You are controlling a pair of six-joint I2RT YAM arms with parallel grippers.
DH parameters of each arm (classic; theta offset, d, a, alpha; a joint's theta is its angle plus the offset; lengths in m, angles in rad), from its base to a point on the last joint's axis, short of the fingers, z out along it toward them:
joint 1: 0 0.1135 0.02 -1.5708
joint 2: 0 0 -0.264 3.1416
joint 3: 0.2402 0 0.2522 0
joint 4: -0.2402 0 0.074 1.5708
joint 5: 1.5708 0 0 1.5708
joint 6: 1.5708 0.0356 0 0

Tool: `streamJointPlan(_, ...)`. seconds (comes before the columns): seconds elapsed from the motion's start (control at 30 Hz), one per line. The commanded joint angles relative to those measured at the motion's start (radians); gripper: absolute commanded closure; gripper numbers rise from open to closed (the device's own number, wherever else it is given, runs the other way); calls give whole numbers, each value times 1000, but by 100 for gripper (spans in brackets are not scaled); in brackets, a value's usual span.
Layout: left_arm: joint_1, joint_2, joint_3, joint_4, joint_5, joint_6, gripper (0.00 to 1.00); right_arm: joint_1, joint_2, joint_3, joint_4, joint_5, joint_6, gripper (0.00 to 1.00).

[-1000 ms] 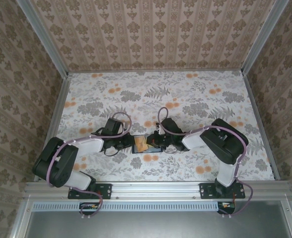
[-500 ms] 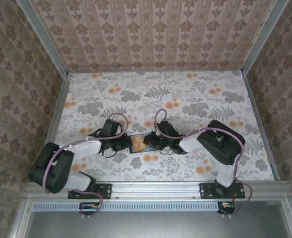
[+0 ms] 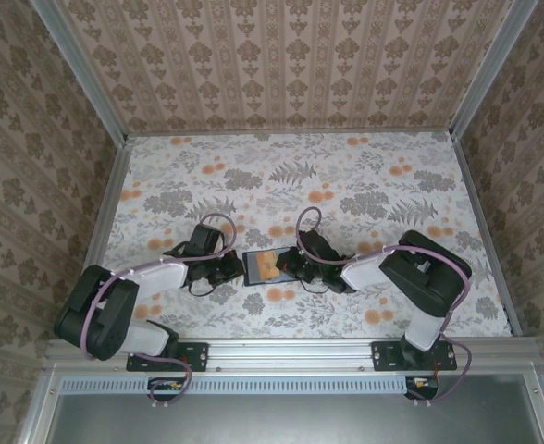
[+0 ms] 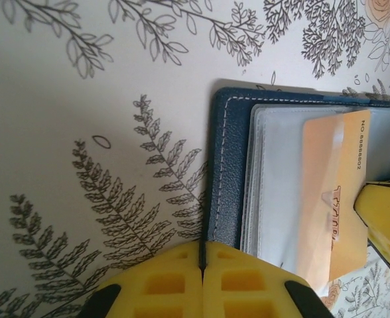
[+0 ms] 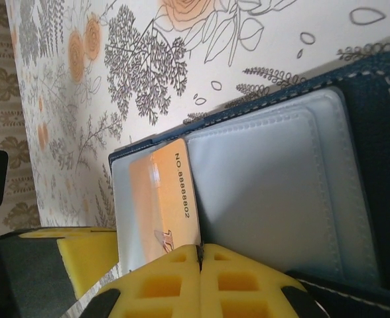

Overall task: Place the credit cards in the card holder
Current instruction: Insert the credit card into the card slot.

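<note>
- Card holder [image 3: 251,269] is lying open and flat on the flowered bench [image 3: 364,185], near the front edge and between the two arms. It is a small navy-blue folding case with pale stitching running along its rim.
- Inside, greyish see-through plastic sleeves [image 5: 268,192] are covering both halves. In the left wrist view the blue rim [image 4: 223,172] is framing a sleeve [image 4: 274,179].
- One credit card [image 3: 268,266] is lying face up on a sleeved half. It is orange, with "NO 8888802" printed along one long edge [image 5: 165,192].
- A paler strip is running down the card's other long side [image 4: 318,199]. Whether plastic is covering that strip, I cannot tell.
- Left gripper [image 3: 238,270] is sitting low at the holder's left side. Its yellow fingers are pressed together with only a thin seam between them [image 4: 201,265].
- The holder's blue edge is running in under those fingertips. They are gripping nothing between them, and whether they are pressing on the edge cannot be told.
- Right gripper [image 3: 291,268] is reaching in from the other side, its yellow fingers likewise closed tight.
- The card's near end is passing beneath these fingertips, face toward the camera and one edge pinched between them.
- In the left wrist view one of the right gripper's fingers [image 4: 384,218] is lying just beside the card's long edge.
</note>
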Motion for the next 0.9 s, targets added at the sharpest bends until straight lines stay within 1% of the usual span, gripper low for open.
streamJointPlan(0.0,-3,30,-14,2,33,-25,95,22,-1,-10,-26,110,31,100)
streamJointPlan(0.23,-14,33,-12,3,30,-28,97,58,62,46,29,83,41,100)
streamJointPlan(0.3,-13,31,-18,3,14,-31,97,72,75,60,37,73,35,100)
streamJointPlan(0.43,-6,38,-3,-26,4,-15,98,79,106,87,32,10,18,100)
streamJointPlan(0.53,3,41,3,-39,-18,6,98,79,126,100,24,-57,-33,100)
streamJointPlan(0.67,38,47,26,-88,-21,53,99,74,128,101,-36,-98,-76,100)
streamJointPlan(0.73,39,45,21,-84,-28,62,99,66,148,109,-22,-140,-81,100)
streamJointPlan(0.77,65,48,21,-78,-26,66,100,60,160,115,-10,-162,-85,100)
streamJointPlan(0.8,73,55,29,-77,-20,72,100,51,166,124,-3,-182,-92,100)
streamJointPlan(0.87,80,68,47,-90,-9,86,99,39,163,149,-39,-203,-124,100)
